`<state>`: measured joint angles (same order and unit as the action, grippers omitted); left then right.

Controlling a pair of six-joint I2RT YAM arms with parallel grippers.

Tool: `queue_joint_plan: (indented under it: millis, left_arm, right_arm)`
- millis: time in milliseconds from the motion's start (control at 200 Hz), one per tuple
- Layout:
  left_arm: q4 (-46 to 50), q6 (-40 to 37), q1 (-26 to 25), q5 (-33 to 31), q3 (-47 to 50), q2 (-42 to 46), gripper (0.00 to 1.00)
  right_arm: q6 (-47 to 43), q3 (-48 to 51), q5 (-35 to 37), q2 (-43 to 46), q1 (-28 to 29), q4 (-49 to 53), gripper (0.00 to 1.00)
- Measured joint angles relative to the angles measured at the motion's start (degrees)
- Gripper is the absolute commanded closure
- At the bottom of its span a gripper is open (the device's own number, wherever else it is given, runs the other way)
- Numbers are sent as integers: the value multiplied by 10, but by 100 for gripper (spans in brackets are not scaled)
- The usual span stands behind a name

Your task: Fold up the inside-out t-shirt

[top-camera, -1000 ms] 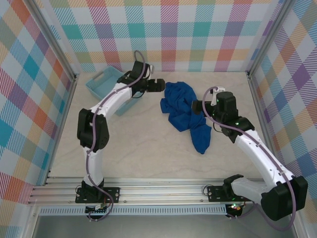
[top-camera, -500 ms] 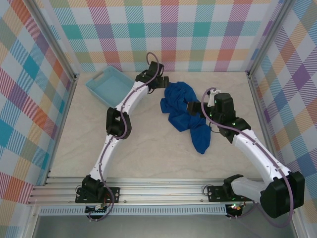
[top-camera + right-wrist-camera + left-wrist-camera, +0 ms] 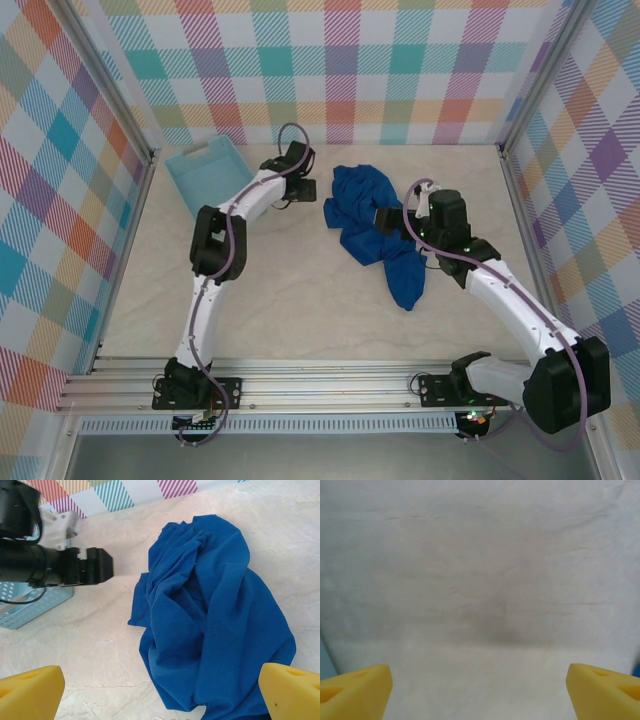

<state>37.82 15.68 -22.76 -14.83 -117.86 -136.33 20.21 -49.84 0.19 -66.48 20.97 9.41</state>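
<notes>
A royal-blue cloth t-shirt (image 3: pixel 355 195) lies in a crumpled heap on the pale marbled counter (image 3: pixel 280 300), toward the far right of the work area, with one end trailing toward the near edge. No fold is visible. No sleeve, hem or collar is laid flat, and no print can be made out in the bunched cloth. The right claw (image 3: pixel 160 692) hovers over the heap's right side, its yellow fingertips spread wide and holding nothing. The left claw (image 3: pixel 480 687), also wide and empty, hangs over bare counter between the shirt and a light blue plastic mesh basket (image 3: pixel 205 170) at the far left. By all appearances the job has barely begun: the garment needs spreading flat before any folding can start.
</notes>
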Motion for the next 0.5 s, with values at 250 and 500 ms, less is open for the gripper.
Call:
queue_joint_plan:
  millis: [250,500]
  left_arm:
    - [-84,10,61,-21,198,130,12]
    - [-113,3,126,-26,252,147,13]
  right_arm:
    - [3,4,-9,-15,0,-7,0]
    - [4,-4,-7,-73,0,13,4]
